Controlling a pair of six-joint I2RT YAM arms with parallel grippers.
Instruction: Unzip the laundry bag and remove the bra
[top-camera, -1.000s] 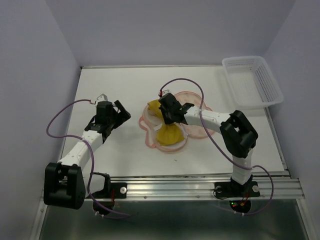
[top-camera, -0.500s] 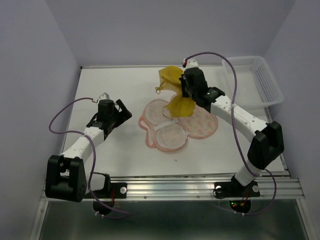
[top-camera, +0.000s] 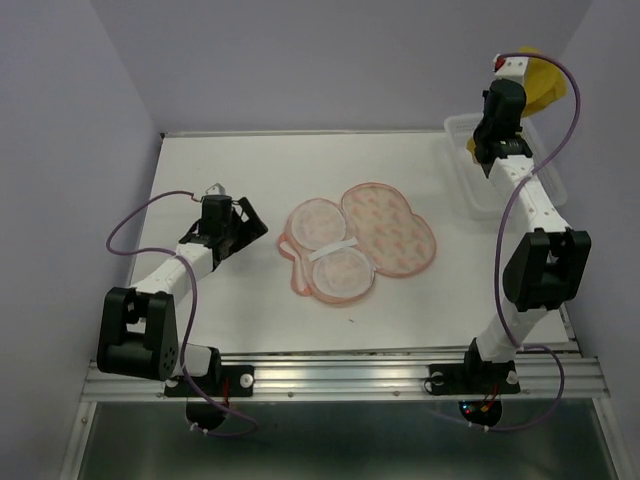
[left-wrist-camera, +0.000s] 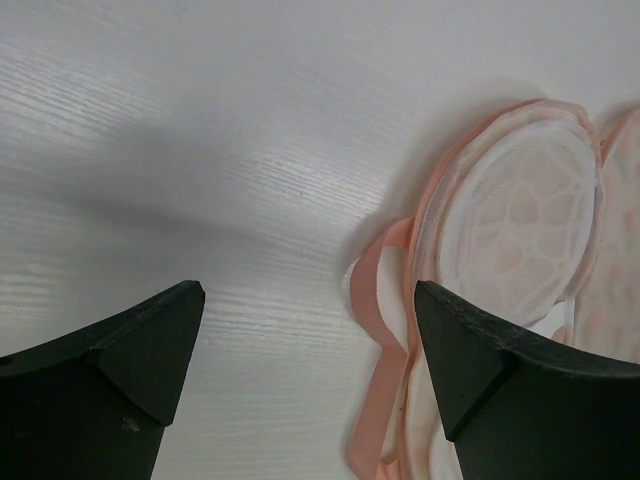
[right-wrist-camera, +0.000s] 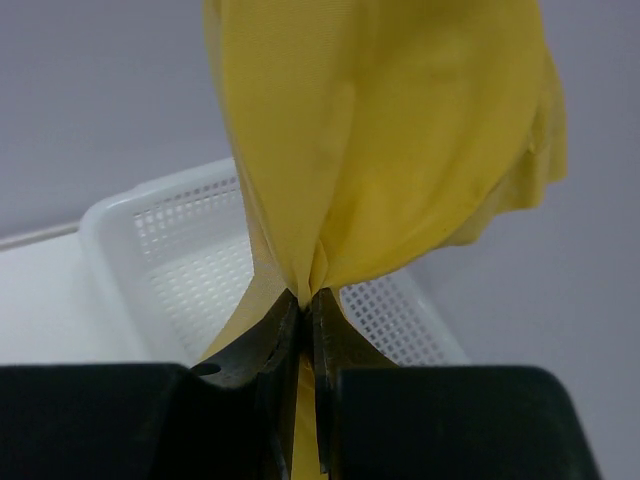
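Top view: we see the laundry bag (top-camera: 362, 240) lying open and spread flat mid-worktop (top-camera: 220, 170). The L gripper (top-camera: 248, 222) sits near its left edge, apart from it; we can't read the jaws from here. The R arm (top-camera: 530, 200) reaches up over the basket (top-camera: 468, 185), partly hiding the bra (top-camera: 548, 85). L wrist view: fingers (left-wrist-camera: 130, 370) apart, bare worktop btwn, bag cropped at right. R wrist view: R gripper (right-wrist-camera: 305, 300) clamped on the bra above the basket; top of fabric cut off.
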